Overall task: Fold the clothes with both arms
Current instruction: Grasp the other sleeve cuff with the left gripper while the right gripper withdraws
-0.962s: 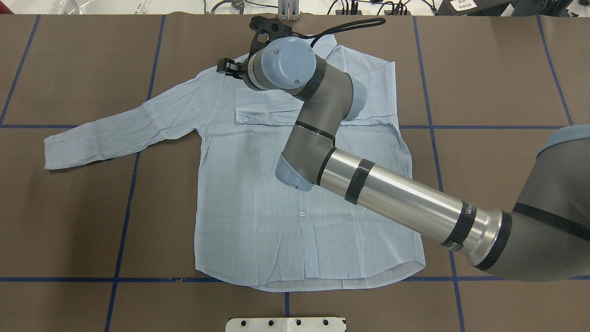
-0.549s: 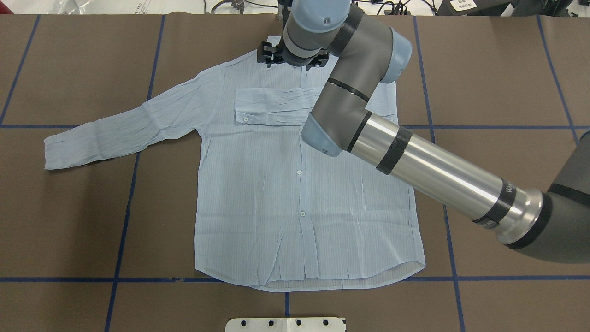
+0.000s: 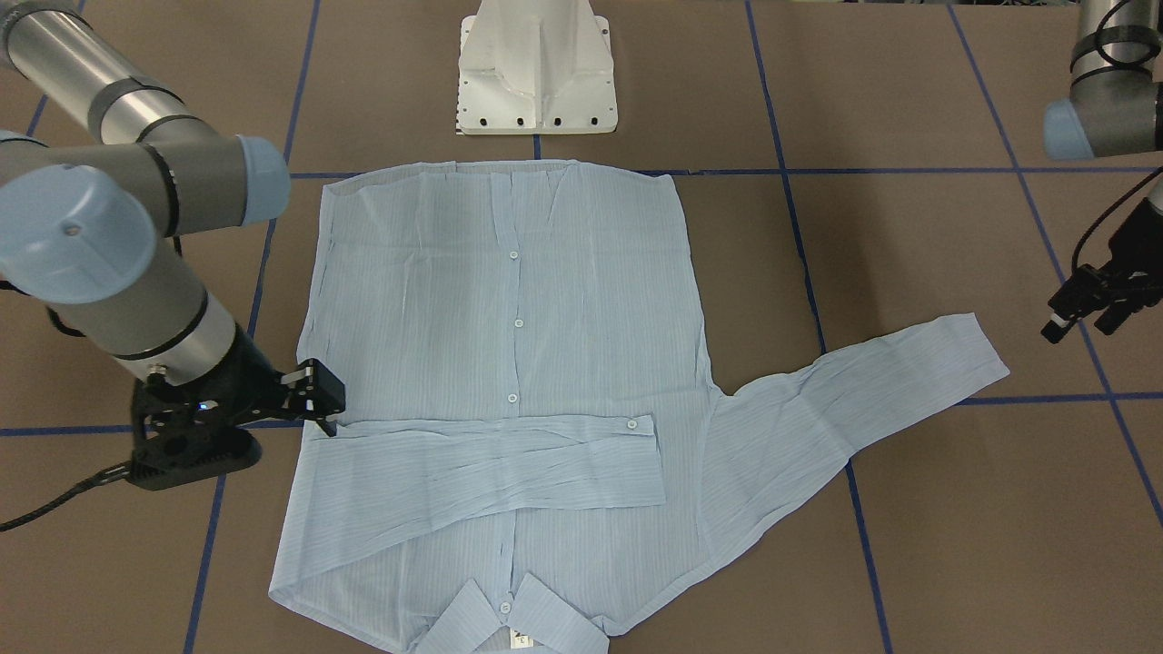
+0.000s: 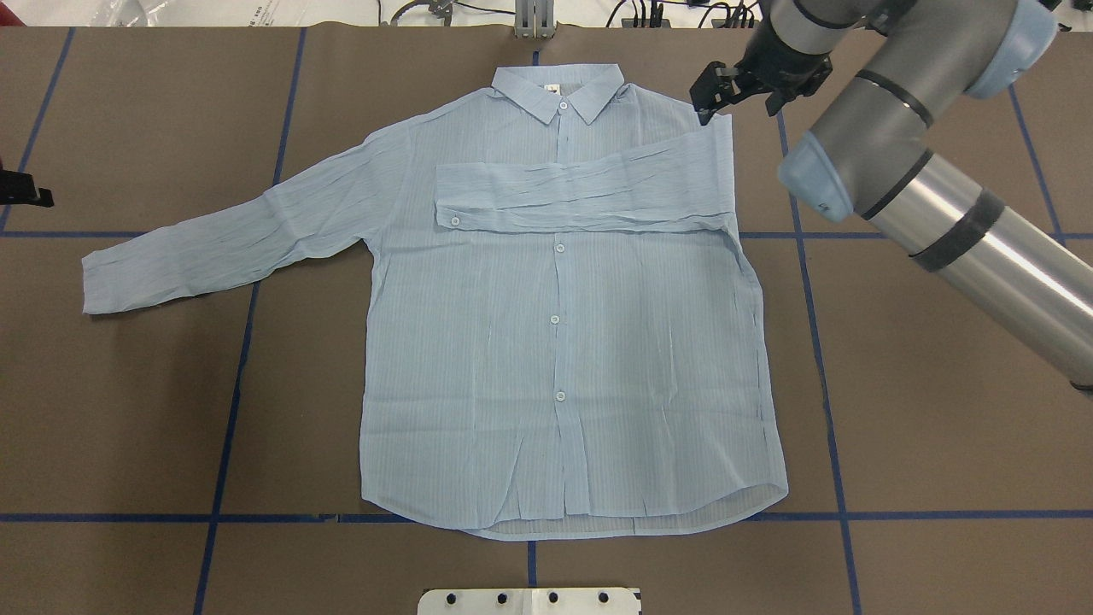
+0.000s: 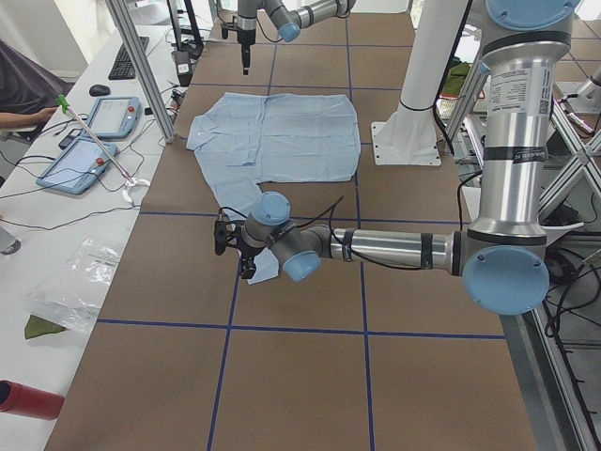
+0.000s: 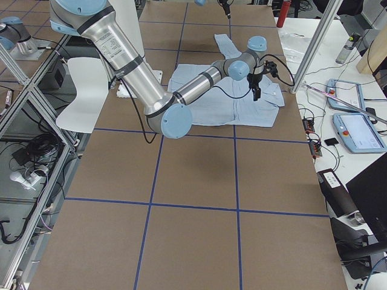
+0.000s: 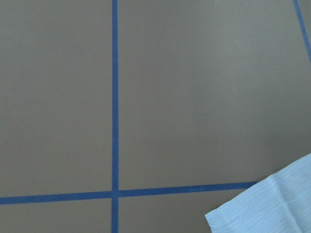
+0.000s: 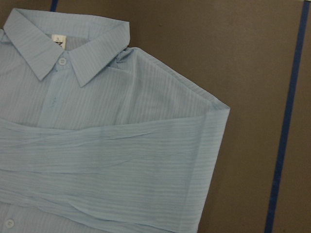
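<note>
The light blue shirt [image 4: 555, 359] lies flat, front up, collar [image 4: 559, 85] at the far side. One sleeve [image 4: 581, 192] is folded across the chest. The other sleeve [image 4: 230, 239] stretches out to the overhead view's left. My right gripper [image 4: 713, 98] is open and empty, high above the shirt's shoulder corner beside the folded sleeve; it also shows in the front view [image 3: 318, 400]. My left gripper [image 3: 1081, 313] is open and empty, above the table just beyond the stretched sleeve's cuff [image 7: 272, 204], apart from it.
The brown table cover [image 4: 897, 359] carries blue tape lines [image 4: 230, 376]. The white pedestal base [image 3: 536, 73] stands at the robot's edge by the shirt's hem. An operators' bench with tablets [image 5: 94, 132] runs along the far side.
My right arm swung from over the collar and chest to the shoulder on the overhead view's right, uncovering the collar. The left gripper has appeared at the left edge. The shirt has not moved.
</note>
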Robot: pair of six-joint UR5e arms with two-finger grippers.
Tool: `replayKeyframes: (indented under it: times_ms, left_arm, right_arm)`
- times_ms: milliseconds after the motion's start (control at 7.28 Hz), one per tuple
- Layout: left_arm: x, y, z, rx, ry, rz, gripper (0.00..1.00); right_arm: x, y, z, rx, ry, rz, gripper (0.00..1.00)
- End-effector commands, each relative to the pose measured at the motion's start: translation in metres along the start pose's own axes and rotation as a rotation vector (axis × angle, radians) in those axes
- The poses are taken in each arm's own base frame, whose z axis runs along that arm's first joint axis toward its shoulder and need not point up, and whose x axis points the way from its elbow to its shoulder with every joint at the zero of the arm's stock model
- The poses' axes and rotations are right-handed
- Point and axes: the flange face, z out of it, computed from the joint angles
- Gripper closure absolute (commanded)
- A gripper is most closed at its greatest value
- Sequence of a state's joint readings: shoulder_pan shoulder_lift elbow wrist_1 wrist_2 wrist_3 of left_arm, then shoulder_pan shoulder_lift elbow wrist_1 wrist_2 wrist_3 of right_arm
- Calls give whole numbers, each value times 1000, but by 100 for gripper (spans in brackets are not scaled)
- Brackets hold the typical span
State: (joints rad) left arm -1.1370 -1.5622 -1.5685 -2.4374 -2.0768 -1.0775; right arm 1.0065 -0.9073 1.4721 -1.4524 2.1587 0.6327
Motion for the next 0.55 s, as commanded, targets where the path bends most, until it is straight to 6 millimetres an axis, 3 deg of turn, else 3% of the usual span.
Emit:
replayKeyframes:
  times_ms: [0, 275, 412]
  left_arm:
    - [34, 54, 31, 10, -35, -60, 5]
    - [26, 71, 31, -5, -52, -50, 10]
    - [29, 86, 43, 6, -82, -29, 11]
  right_arm:
    - [41, 7, -11, -28, -1, -22, 0]
    - [41, 9, -10, -29, 0, -21, 0]
    - [41, 10, -10, -30, -5, -24, 0]
